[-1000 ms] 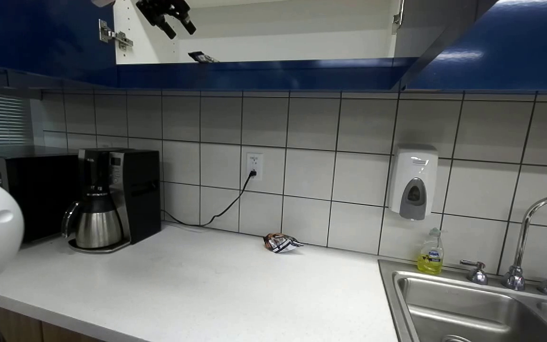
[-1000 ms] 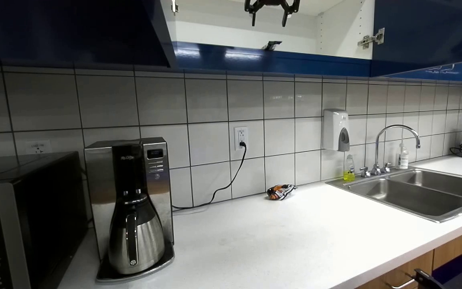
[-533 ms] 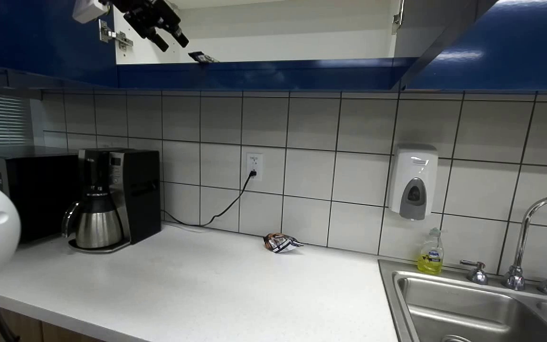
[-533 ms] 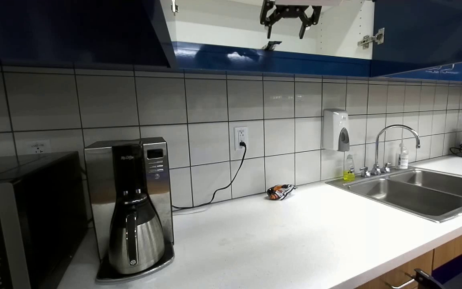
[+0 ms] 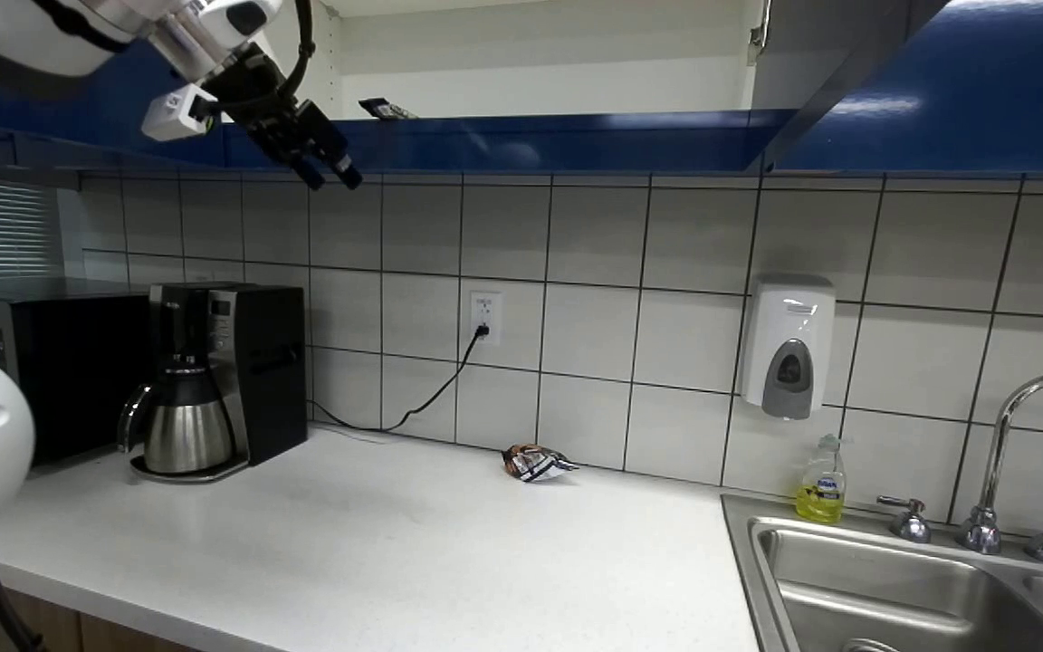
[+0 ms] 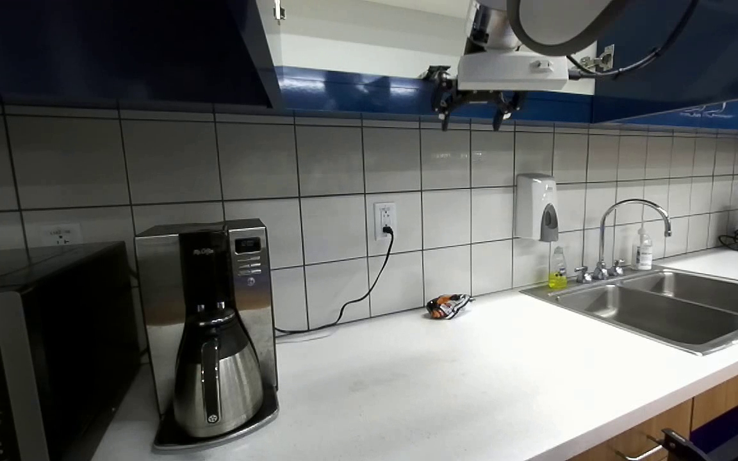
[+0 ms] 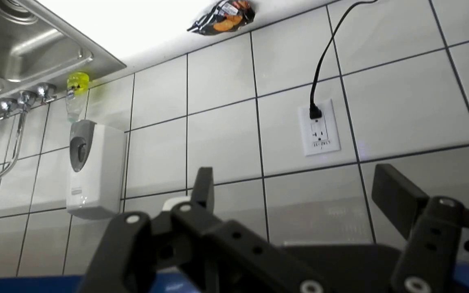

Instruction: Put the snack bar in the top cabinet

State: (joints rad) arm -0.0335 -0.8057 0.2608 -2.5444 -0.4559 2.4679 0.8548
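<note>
The snack bar (image 5: pixel 384 110), in a dark wrapper with light marks, lies at the front edge of the top cabinet's floor. It also shows in an exterior view (image 6: pixel 435 69), close behind the gripper's outline. The top cabinet (image 5: pixel 540 140) stands open, with a white interior and a blue front edge, and shows in an exterior view too (image 6: pixel 356 89). My gripper (image 5: pixel 333 178) is open and empty, its fingertips just below that edge; it also shows in an exterior view (image 6: pixel 471 125). In the wrist view the gripper (image 7: pixel 293 187) has its fingers wide apart, with only tiled wall between.
A crumpled shiny wrapper (image 5: pixel 535 463) lies on the counter by the wall, also in the wrist view (image 7: pixel 224 18). A coffee maker (image 6: pixel 209 333) and microwave (image 6: pixel 55 333) stand at one end. A soap dispenser (image 5: pixel 790 344) hangs beside the sink (image 5: pixel 743 561). Blue cabinet doors (image 6: pixel 728 57) stand open.
My gripper has moved down, from in front of the cabinet opening to below its front edge, and more of the arm shows. It stays open. The snack bar has not moved.
</note>
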